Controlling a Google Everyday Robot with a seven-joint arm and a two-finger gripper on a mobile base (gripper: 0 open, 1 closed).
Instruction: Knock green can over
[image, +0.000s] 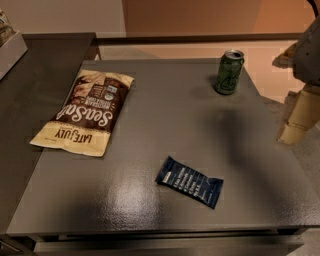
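Note:
The green can (229, 71) stands upright near the far right corner of the dark grey table (150, 150). It is dark green with pale markings and a silver top. My gripper (295, 122) hangs at the right edge of the view, beyond the table's right side. It is to the right of the can and nearer the front, and it does not touch the can. Its pale beige finger piece points down. The arm (310, 50) above it is partly cut off by the frame.
A brown and cream chip bag (85, 114) lies flat on the table's left part. A dark blue snack bar wrapper (190, 181) lies near the front middle. A second dark surface (30, 90) adjoins the table on the left, with a box (7, 42) at its far left.

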